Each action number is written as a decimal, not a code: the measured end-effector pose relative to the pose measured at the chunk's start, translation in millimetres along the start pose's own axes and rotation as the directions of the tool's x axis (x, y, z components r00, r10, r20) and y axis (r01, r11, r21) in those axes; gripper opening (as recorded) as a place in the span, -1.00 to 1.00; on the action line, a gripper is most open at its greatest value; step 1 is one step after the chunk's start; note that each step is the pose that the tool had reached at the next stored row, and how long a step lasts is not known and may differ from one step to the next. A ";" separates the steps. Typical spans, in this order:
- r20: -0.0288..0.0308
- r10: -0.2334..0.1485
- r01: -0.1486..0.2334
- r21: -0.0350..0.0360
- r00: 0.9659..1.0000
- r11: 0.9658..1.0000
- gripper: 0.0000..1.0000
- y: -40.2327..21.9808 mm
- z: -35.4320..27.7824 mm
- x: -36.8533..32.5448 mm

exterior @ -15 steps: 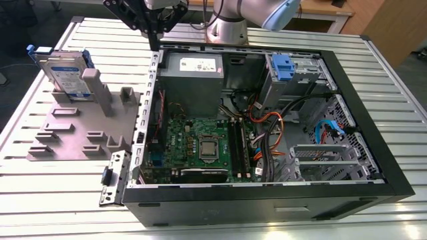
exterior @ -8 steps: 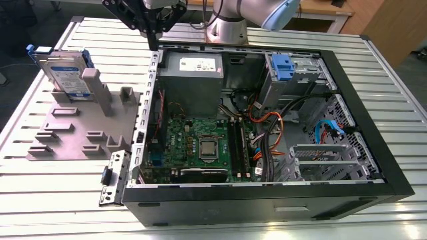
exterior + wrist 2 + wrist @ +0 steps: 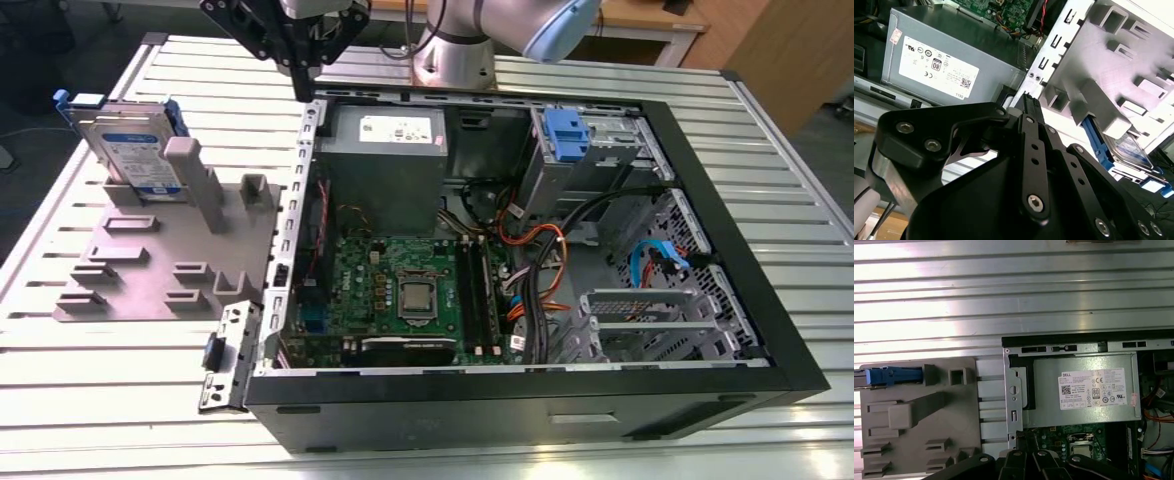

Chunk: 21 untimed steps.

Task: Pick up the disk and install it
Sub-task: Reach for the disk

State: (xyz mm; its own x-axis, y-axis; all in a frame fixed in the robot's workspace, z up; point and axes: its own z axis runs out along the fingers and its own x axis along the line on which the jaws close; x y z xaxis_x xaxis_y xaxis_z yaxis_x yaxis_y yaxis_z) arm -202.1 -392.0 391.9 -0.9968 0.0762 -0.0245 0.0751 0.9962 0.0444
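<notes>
On grey stand [image 3: 144, 262], one disk [image 3: 131, 148]

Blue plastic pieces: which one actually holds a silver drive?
The frame on the disk, standing in the grey rack outside the case at the exterior view's left. The blue clip inside the case is bare plastic.

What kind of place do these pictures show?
Likely a robotics lab or test bench: an arm stands at a slatted metal table, which carries an open computer case and a grey fixture holding the disk.
</notes>
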 end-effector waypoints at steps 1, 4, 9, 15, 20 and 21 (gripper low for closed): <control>0.000 0.000 0.000 0.000 1.000 1.000 -0.79 0.0 0.0 0.4; 0.000 0.000 0.000 0.000 1.000 1.000 -0.79 -0.1 0.0 1.7; 0.000 0.000 0.000 0.000 1.000 1.000 -0.79 -0.3 0.0 3.9; 0.000 0.000 0.000 0.000 1.000 1.000 -0.79 -0.5 0.0 7.2; 0.000 0.000 0.000 0.000 1.000 1.000 -0.79 -0.5 0.1 7.2; 0.000 0.000 0.000 0.000 1.000 1.000 -0.79 -0.5 0.1 7.2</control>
State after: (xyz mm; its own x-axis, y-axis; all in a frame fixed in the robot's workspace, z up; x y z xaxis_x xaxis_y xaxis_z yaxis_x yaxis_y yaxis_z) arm -209.3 -392.0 391.6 -0.9968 0.0762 -0.0244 0.0751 0.9962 0.0444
